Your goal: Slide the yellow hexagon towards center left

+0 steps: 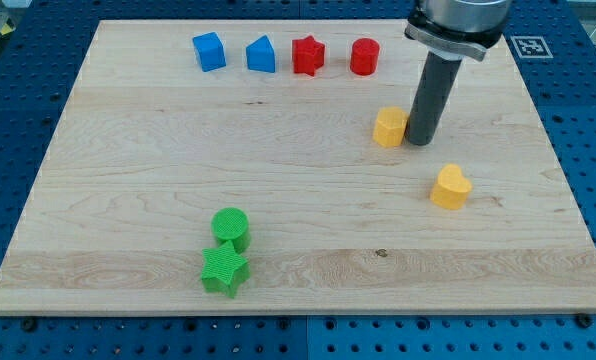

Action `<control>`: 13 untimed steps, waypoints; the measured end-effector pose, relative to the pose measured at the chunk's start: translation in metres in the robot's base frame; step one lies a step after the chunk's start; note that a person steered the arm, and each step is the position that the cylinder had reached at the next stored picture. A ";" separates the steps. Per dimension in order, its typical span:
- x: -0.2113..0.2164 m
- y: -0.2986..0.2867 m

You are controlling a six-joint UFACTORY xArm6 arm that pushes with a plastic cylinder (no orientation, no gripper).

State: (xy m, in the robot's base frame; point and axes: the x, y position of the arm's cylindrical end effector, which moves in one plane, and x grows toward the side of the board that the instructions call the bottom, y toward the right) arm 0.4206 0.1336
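The yellow hexagon (pixel 388 127) lies on the wooden board (pixel 178 180) right of centre, in the upper half. My tip (pixel 420 141) stands right against the hexagon's right side, touching or nearly touching it. The dark rod rises from there to the view's top. A yellow heart-shaped block (pixel 450 187) lies below and to the right of my tip, apart from it.
A row along the view's top holds a blue cube (pixel 209 51), a blue triangular block (pixel 261 54), a red star (pixel 307 55) and a red cylinder (pixel 365 56). A green cylinder (pixel 231 226) touches a green star (pixel 224 270) at the lower middle-left.
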 end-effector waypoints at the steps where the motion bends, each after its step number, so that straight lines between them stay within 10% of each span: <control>1: -0.001 -0.038; 5: -0.061 -0.067; 9: -0.005 -0.117; 13: -0.042 -0.169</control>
State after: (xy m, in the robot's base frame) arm 0.3785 -0.0353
